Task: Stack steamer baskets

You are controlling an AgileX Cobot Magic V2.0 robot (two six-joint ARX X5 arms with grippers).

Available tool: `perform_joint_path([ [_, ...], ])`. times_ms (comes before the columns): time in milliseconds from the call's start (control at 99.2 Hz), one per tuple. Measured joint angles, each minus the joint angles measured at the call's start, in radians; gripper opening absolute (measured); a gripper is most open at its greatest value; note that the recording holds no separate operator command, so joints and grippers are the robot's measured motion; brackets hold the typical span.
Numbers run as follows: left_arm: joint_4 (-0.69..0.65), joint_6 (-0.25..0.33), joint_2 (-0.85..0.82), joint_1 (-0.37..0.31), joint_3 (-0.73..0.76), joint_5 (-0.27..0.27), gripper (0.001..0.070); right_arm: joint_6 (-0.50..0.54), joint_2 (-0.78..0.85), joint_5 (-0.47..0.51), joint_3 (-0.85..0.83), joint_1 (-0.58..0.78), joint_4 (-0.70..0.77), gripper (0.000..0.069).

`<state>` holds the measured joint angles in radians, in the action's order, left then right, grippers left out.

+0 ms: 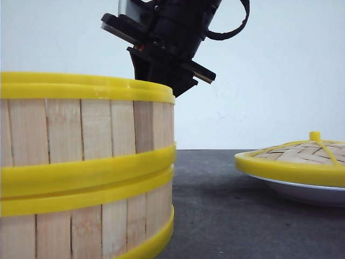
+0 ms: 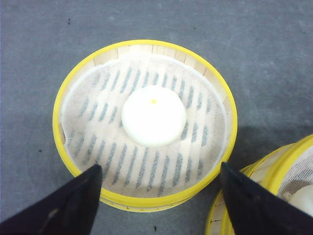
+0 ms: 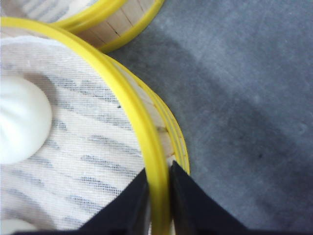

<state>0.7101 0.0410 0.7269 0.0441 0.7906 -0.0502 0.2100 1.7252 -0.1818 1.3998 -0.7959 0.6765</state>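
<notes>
Two steamer baskets stand stacked close to the camera, the upper basket [image 1: 81, 129] on the lower basket [image 1: 81, 226], their yellow rims meeting. My right gripper [image 3: 159, 183] is shut on the upper basket's top rim [image 3: 132, 103], one finger inside and one outside; the lower basket's rim [image 3: 178, 142] shows just beneath. In the front view that gripper [image 1: 171, 89] comes down behind the rim. A white bun [image 3: 19, 122] lies on the cloth liner. My left gripper [image 2: 159, 169] hangs open above a separate basket [image 2: 146, 200] holding a bun [image 2: 153, 115].
A woven domed lid [image 1: 302, 156] with a yellow rim sits on a white plate [image 1: 307, 191] at the right. The stack's rim [image 2: 279, 166] lies right beside the single basket. The tabletop [image 1: 226, 216] is dark grey.
</notes>
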Motion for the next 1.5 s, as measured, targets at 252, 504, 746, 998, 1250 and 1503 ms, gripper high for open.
perform_joint_path([
  [252, 0.0, 0.0, 0.0, 0.0, 0.0, 0.0, 0.0468, 0.001, 0.0, 0.001, 0.0, 0.0, 0.001, 0.0061],
  [504, 0.0, 0.0, 0.0, 0.0, 0.0, 0.0, 0.0468, 0.007, 0.0, 0.006, 0.0, 0.003, -0.006, 0.0422],
  [746, -0.025, 0.0, 0.028, -0.038, 0.0, -0.001, 0.0468, -0.013, -0.034, 0.005, 0.0, 0.028, 0.061, 0.0476],
  [998, -0.111, 0.001, 0.195, -0.178, 0.01, -0.021, 0.0468, -0.066, -0.202, 0.106, 0.0, 0.124, 0.225, 0.0476],
  [1250, -0.178, 0.001, 0.401, -0.266, 0.057, -0.027, 0.0468, -0.079, -0.359, 0.158, -0.002, 0.254, 0.346, 0.0476],
  [1503, -0.255, 0.002, 0.561, -0.303, 0.057, -0.027, 0.0392, -0.101, -0.613, 0.16, -0.174, 0.445, 0.353, 0.0476],
])
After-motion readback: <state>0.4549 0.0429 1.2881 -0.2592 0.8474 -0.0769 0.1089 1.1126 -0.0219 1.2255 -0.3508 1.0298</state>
